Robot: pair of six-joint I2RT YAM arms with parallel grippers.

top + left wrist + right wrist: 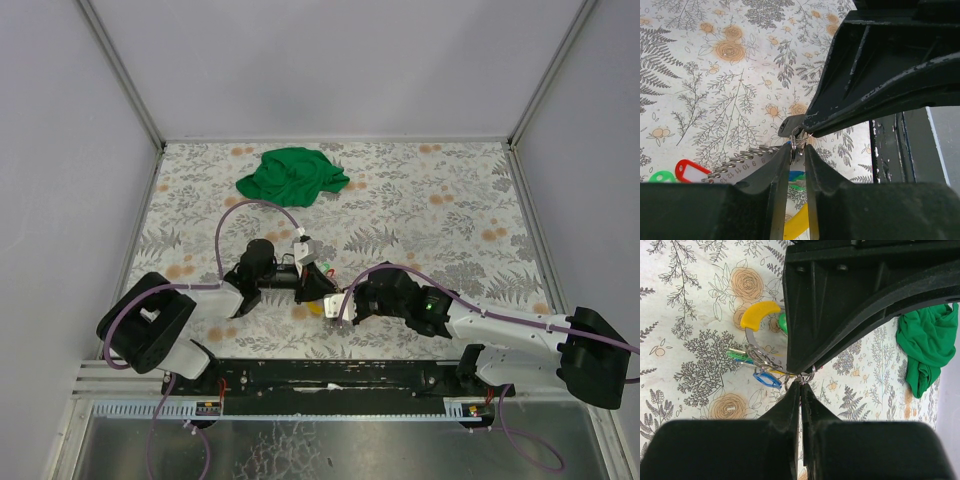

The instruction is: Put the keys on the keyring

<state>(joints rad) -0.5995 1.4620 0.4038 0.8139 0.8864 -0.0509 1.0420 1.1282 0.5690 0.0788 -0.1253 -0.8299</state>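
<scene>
Both grippers meet tip to tip low over the table's front middle. My left gripper [799, 149] has its jaws drawn narrow around thin metal loops of the keyring [793, 142]. My right gripper [801, 384] is shut on the same wire [811, 374], nose to nose with the left gripper's black fingers [840, 315]. Beneath lies a bunch of keys: a blue one [766, 379], a green one [737, 355], a red one [687, 170], and a yellow curved piece [759, 314] with more wire loops [757, 357]. From above, the left gripper [318, 285] and right gripper [342, 303] hide the keyring.
A crumpled green cloth [292, 175] lies at the back of the flowered table cover [450, 200]. A toothed metal strip with numbers [740, 162] lies under the left gripper. White walls close in three sides, and the black base rail [330, 375] runs along the front.
</scene>
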